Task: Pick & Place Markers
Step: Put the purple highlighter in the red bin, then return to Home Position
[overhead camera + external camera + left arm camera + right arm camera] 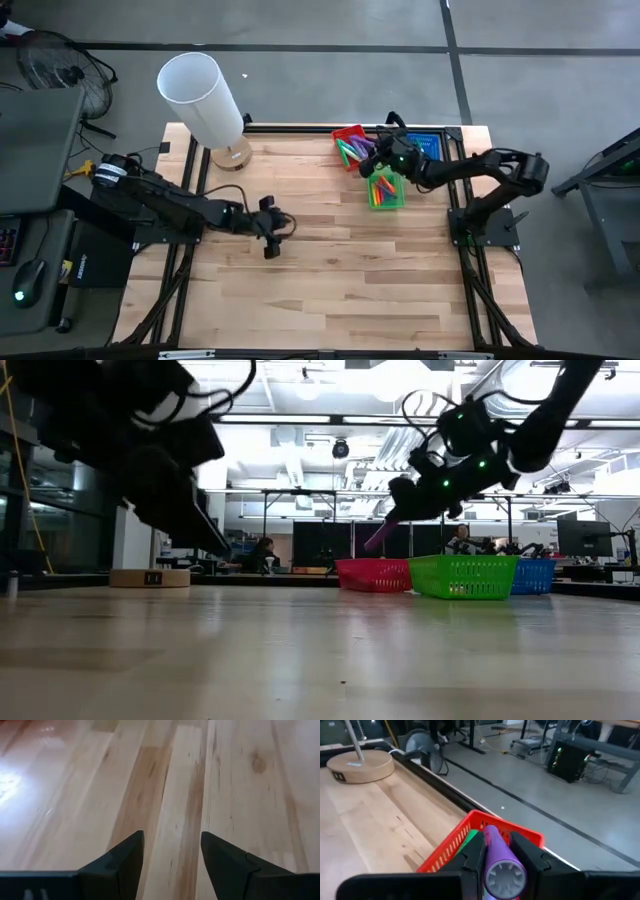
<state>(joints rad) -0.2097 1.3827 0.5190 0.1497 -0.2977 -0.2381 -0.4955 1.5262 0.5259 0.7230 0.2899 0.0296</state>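
Observation:
My right gripper [372, 158] hovers over the far right of the table, above the red tray [346, 134], and is shut on a purple marker [499, 856]. In the low view the marker [380, 537] slants down out of the fingers, above the red tray [373, 574]. More markers [350, 150] lie in the red tray, and others [381, 190] in the green tray [397, 200]. My left gripper [272, 228] is open over bare wood left of centre, with nothing between its fingers [131, 851]. My right gripper pinches the purple marker's barrel [492, 842] between its two fingers, which lie along the marker. The blunt rear end [505, 872] points back at the wrist. The front end [372, 544] sticks out past the fingertips, tilted downward. The marker is lifted clear of the table and trays.
A blue tray [428, 140] stands at the far right beside the red one. A lamp with a white shade [200, 92] and a round wooden base [232, 155] stands at the far left. The table's middle and near part [330, 280] is bare wood.

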